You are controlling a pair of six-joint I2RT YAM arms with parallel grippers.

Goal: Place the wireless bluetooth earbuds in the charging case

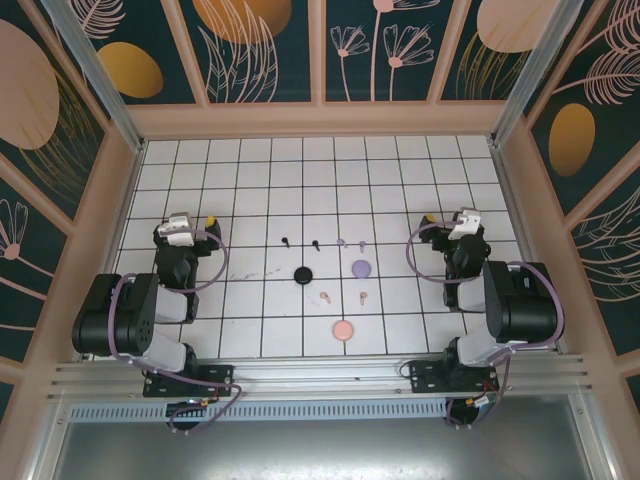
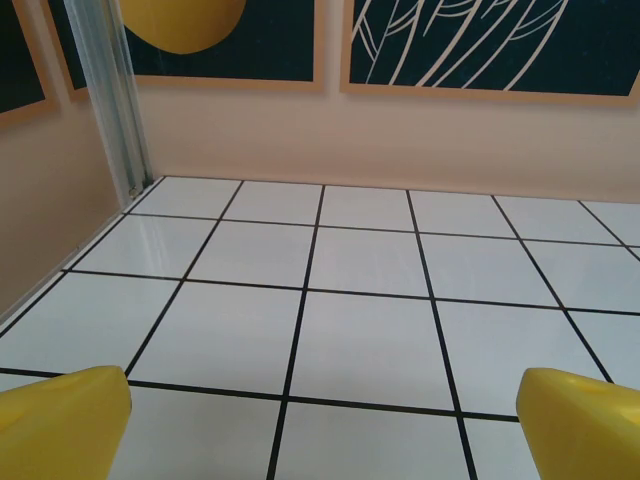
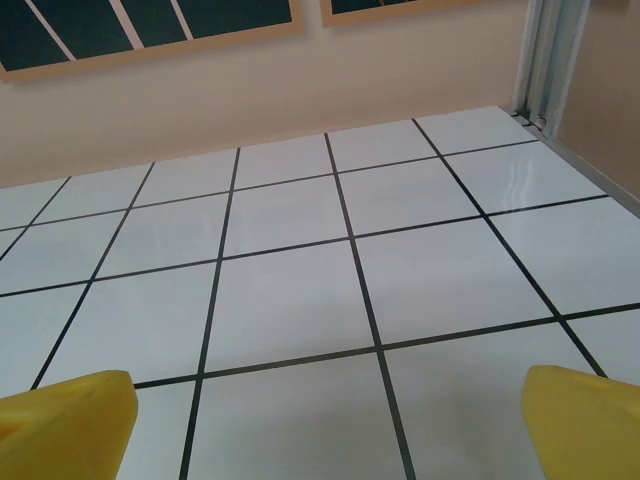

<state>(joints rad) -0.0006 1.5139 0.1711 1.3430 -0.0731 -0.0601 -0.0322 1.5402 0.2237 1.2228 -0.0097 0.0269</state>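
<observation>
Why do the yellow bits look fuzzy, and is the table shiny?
Left wrist view: the yellow fingers probably sit too close to the camera, so they blur; the table gleams at far left. Right wrist view: same blurred fingers, sheen at far right.

Glossy white tabletop (image 1: 250,160), smooth and ruled with black lines, mirrors light beside a ridged bare-metal corner post (image 2: 105,100) at far left; yellow fingertips (image 2: 60,420) look like smooth, matt plastic; far wall panels (image 1: 260,50) show a flat printed finish.
</observation>
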